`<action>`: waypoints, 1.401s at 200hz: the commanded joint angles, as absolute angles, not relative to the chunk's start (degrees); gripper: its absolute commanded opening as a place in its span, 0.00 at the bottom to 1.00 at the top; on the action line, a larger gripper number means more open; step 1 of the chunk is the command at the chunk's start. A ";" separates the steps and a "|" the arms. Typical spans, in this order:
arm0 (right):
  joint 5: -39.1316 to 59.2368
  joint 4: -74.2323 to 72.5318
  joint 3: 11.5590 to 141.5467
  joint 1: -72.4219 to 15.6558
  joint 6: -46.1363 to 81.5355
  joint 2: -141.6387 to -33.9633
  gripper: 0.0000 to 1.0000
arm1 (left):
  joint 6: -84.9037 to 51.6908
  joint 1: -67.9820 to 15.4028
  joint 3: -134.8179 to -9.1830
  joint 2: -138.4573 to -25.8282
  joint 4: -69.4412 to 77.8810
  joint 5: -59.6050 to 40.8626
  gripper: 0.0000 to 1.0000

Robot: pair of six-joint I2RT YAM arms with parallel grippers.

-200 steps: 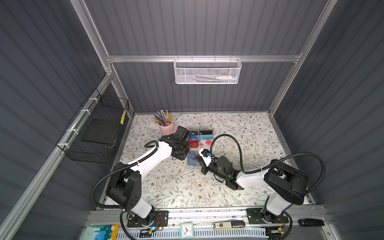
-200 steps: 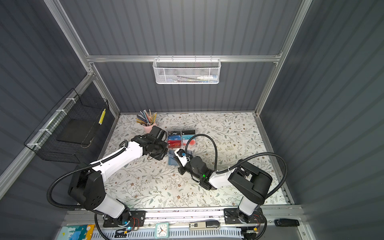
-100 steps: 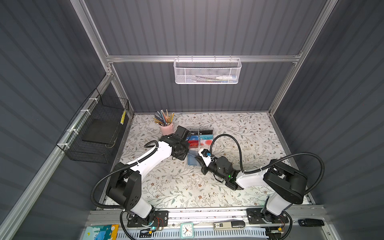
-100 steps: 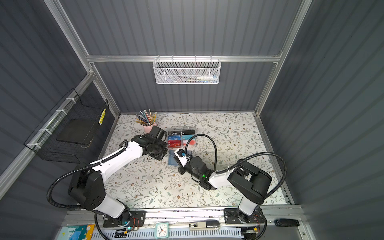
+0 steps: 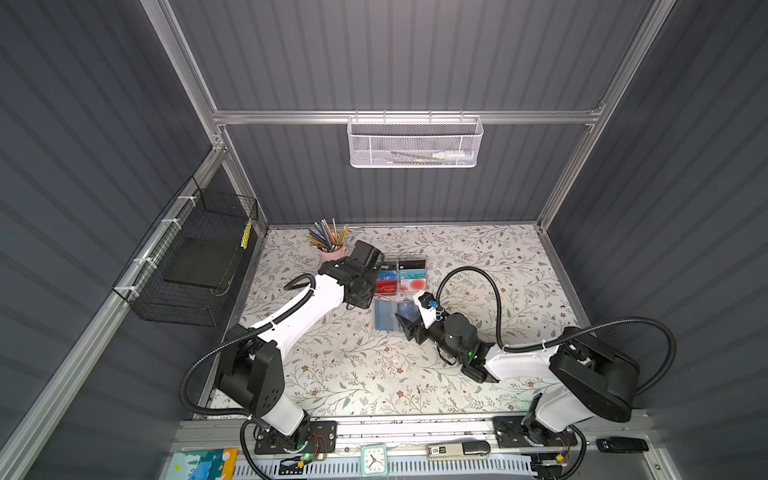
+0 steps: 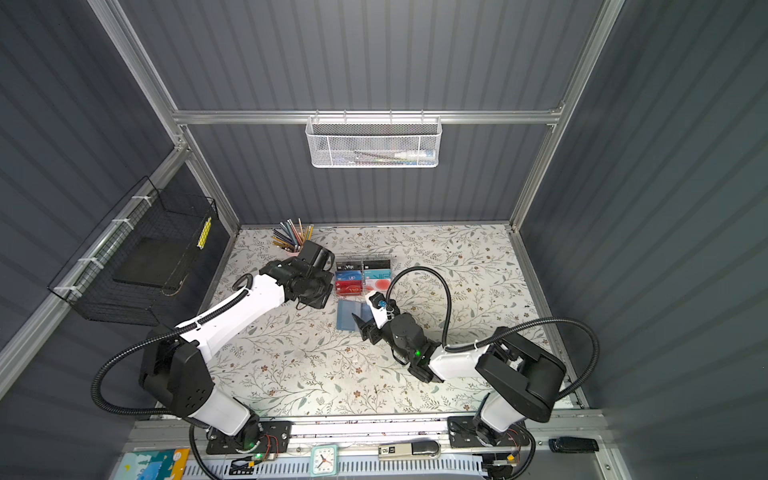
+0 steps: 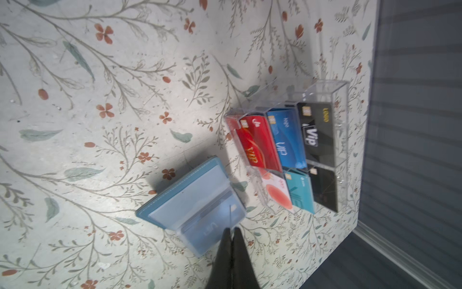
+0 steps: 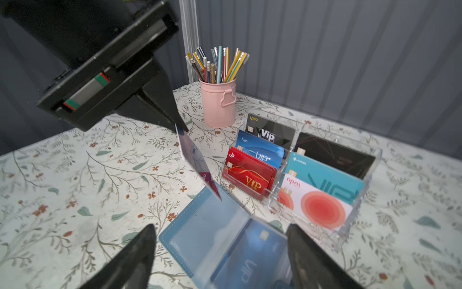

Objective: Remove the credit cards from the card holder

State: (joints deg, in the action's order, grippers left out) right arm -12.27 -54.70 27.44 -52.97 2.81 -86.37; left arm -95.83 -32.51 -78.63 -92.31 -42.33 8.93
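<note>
**Only the blue card shows in the holder**

Largest first: the floral tabletop (image 5: 353, 374) carries the card holder (image 8: 190, 225), lying open near its middle. Close beyond the holder stands the clear acrylic rack (image 7: 322, 92). The white credit card (image 8: 317, 207) sits in the rack's front row, facing the holder. The blue credit card (image 8: 247, 265) lies in a pocket at the holder's end. The right gripper (image 8: 220, 227) straddles that end, its fingers wide apart and gripping nothing. Above the holder, the left gripper (image 7: 231, 234) has its fingers pressed together on a raised card.

That pinch looks thin; if the slick plastic slips, the card would probably drop onto the holder. A closing right gripper might clamp pocket and card together and drag the light holder into the rack.

The white card reads "april" and the blue one "VIP". The rack's cards show "Vip", "LOGO", "logo" and "VIP".
</note>
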 commanded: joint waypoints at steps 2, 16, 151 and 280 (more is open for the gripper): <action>-18.34 -47.16 27.72 -52.42 4.99 -81.87 0.99 | -98.31 -32.08 -87.18 -97.19 -48.91 13.07 0.00; -20.34 -41.95 28.09 -51.83 6.87 -79.03 0.99 | -99.61 -32.08 -90.48 -100.30 -50.83 14.26 0.00; -13.44 -16.67 30.49 -44.48 17.23 -66.48 0.99 | -107.43 -32.00 -110.34 -118.83 -62.15 21.09 0.00; -10.79 -18.90 28.39 -44.04 17.73 -64.51 0.99 | -114.58 -31.73 -113.64 -124.56 -62.49 24.78 0.00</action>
